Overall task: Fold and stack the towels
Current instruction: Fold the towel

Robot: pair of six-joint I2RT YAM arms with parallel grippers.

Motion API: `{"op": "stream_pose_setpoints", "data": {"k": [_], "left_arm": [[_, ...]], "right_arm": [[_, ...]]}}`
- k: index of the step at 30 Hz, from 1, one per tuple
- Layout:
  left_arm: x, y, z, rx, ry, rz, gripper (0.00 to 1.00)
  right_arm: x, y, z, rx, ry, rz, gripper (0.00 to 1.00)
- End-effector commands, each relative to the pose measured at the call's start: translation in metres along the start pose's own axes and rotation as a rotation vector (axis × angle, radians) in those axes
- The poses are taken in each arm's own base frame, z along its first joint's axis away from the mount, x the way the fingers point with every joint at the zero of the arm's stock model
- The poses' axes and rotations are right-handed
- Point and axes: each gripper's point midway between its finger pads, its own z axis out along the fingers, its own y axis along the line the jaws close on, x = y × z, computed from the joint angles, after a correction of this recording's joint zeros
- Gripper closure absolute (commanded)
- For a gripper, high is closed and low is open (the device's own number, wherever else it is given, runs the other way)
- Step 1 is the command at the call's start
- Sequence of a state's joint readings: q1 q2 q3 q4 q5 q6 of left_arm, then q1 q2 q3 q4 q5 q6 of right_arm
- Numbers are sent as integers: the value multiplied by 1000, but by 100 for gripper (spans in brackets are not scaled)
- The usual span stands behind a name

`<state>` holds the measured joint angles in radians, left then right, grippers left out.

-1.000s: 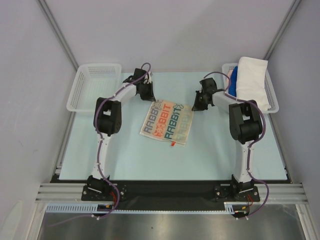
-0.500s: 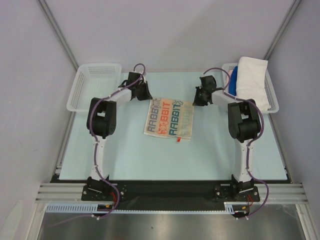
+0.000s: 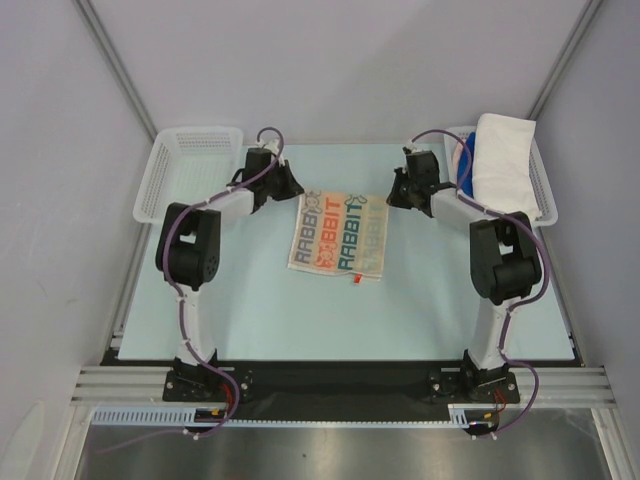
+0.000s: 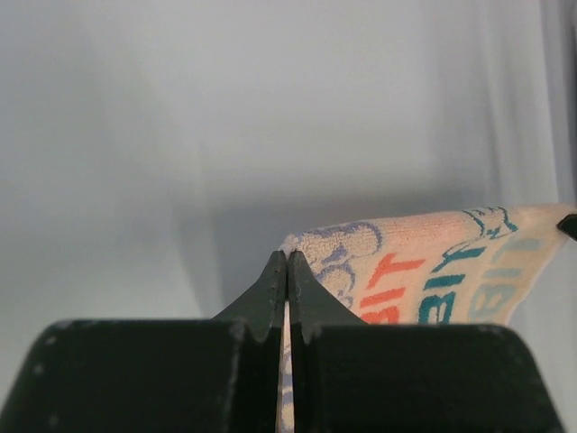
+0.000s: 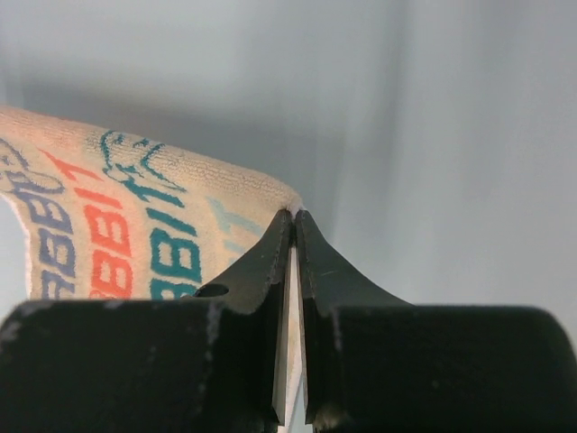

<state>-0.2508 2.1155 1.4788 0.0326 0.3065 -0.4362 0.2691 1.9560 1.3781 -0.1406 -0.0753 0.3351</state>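
A view from above shows a pale blue table (image 3: 250, 300) with two robot arms reaching away from the camera.

At far left sits a white mesh basket (image 3: 150, 190); nothing shows inside it. Just to its right, the left gripper (image 3: 292, 188) is at the far left corner of the lettered towel (image 3: 338, 235). In the left wrist view, the left gripper (image 4: 287, 262) has its jaws pressed together, with a thin sliver of cloth between them. The lettered towel (image 4: 424, 271) stretches away to the right, its corner pinched.

The cream towel, printed with orange, teal and grey letters, lies open in the middle of the table, between the arms. A second ago it lay skewed and nearer the arm bases. Now it sits farther back and nearly square, its far edge drawn out straight between the two grippers. Both arms have reached farther out.

The right gripper (image 3: 397, 195) is at the far right corner. In the right wrist view, the right gripper (image 5: 294, 221) likewise has its jaws closed together on the corner, the lettered towel (image 5: 117, 234) running off to the left.

At far right, a second basket (image 3: 545, 195) holds a white towel (image 3: 503, 150) draped over its far rim, with a blue towel (image 3: 466, 160) showing beside it.

The straightening suggests the cloth is now ready for its first fold. Folding itself looks not yet begun, and no stack exists.
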Motion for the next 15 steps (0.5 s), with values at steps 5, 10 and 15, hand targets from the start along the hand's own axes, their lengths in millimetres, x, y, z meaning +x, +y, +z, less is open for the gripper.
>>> {"op": "stream_pose_setpoints", "data": {"k": [5,10,15], "left_arm": [[-19,-15,-40,37,-116,-15,100],[-8,-21,-57,46,-138,-43,100],[11,-24,-69,9,-137,-32,100]], "right_arm": [[-6,21,-30,-14,-76,-31,94],[9,21,-45,-9,-73,-24,94],[19,26,-57,-14,-63,-14,94]]}}
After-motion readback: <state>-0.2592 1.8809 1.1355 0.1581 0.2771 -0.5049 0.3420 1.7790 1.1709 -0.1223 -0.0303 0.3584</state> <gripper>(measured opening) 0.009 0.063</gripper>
